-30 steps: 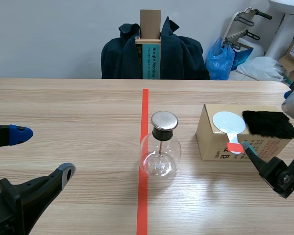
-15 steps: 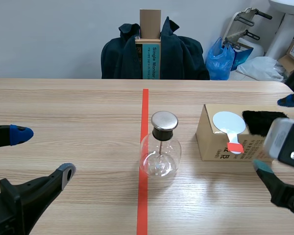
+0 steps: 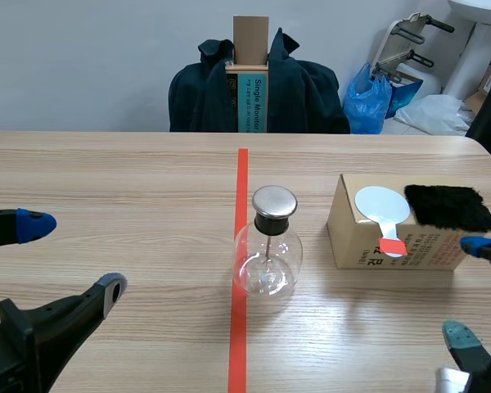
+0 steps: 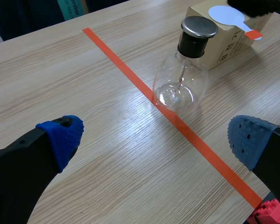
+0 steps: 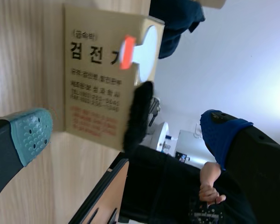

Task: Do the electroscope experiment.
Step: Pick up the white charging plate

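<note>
1. Flask (image 3: 267, 262): clear round glass, upright on the table (image 3: 131, 180). Its base sits across the tape (image 3: 240, 327) line at mid-table. A thin rod hangs inside from the neck.
2. Cap (image 3: 275, 201): round metal disc on a black collar, seated on the flask's neck.
3. Box (image 3: 368, 241): cardboard with printed sides, on the table to the right of the flask, near it but apart.
4. Paddle (image 3: 382, 205): white disc with a red-tipped handle, lying on the box top at the end nearer the flask. The red tip hangs over the box's near edge.
5. Fur (image 3: 448, 206): black pad lying on the box top, just beside the paddle on the side away from the flask.
6. Left gripper (image 3: 69, 258): well above the table's left, released, with blue pads (image 4: 60, 135) wide apart and nothing between them. The flask is ahead of it, well apart.
7. Right gripper (image 3: 472, 291): well above the table's right, in front of the box's right end. It is released and holds nothing, with pads (image 5: 32, 128) spread, one green and one blue. The box, paddle and fur lie ahead of it.
8. Chair (image 3: 250, 49): across the table, draped with a dark jacket (image 3: 303, 90). A blue bag (image 3: 367, 98) is beside it.
</note>
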